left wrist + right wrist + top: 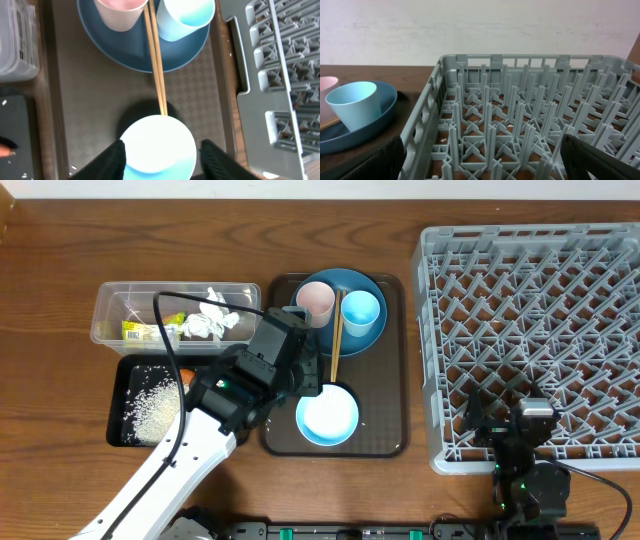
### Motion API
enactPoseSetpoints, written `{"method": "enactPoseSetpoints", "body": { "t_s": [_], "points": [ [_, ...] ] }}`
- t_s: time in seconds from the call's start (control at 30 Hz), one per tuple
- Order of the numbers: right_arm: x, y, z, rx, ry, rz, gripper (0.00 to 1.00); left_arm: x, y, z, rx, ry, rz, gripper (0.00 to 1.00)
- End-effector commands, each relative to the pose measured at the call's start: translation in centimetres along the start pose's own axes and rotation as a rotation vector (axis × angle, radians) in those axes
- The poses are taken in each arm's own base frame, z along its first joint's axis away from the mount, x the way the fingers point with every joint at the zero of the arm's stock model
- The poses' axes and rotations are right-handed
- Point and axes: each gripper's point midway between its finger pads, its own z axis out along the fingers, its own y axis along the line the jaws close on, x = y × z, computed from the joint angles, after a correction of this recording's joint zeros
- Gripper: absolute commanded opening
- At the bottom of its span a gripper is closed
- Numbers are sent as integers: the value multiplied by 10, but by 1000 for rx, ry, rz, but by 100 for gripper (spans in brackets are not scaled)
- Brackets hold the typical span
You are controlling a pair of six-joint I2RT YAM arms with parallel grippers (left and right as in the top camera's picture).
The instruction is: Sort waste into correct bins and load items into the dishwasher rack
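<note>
Now tissue [210, 320], wrapper [140, 332] in clear bin [105, 305]; rice [150, 408] in black tray [118, 430]; jaws open, empty

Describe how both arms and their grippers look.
The left arm has a white link, a black wrist block with a green light and a black cable. The right arm is black with green lights. The left gripper and right gripper have black fingers.

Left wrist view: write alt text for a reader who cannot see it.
The left gripper, jaws apart, straddles a light blue bowl on a dark brown tray. Two wooden chopsticks run from near the bowl up onto a dark blue plate holding a pink cup and a light blue cup; a grey rack stands at right.
</note>
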Motion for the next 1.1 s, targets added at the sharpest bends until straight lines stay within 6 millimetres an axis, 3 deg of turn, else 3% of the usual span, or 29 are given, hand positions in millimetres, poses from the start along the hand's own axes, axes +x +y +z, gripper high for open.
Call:
{"method": "enactPoseSetpoints", "body": {
  "t_s": [0.0, 0.1, 0.4, 0.67, 0.97, 1.07],
  "points": [
    [2, 2, 0, -6, 5, 2, 99, -1, -1, -5, 1, 7, -8, 58],
    [2, 2, 0, -6, 5, 2, 99, 7, 3, -4, -19, 43, -10, 61],
    [2, 2, 0, -6, 5, 2, 99, 6, 11, 0, -41, 49, -40, 62],
    [2, 2, 0, -6, 5, 2, 99, 42, 2, -5, 39, 227, -88, 62],
    [2, 2, 0, -6, 5, 2, 99, 88, 36, -4, -106, 376, -105, 62],
    [2, 2, 0, -6, 5, 2, 99, 88, 38, 1, -109, 365, -103, 62]
  ]
}}
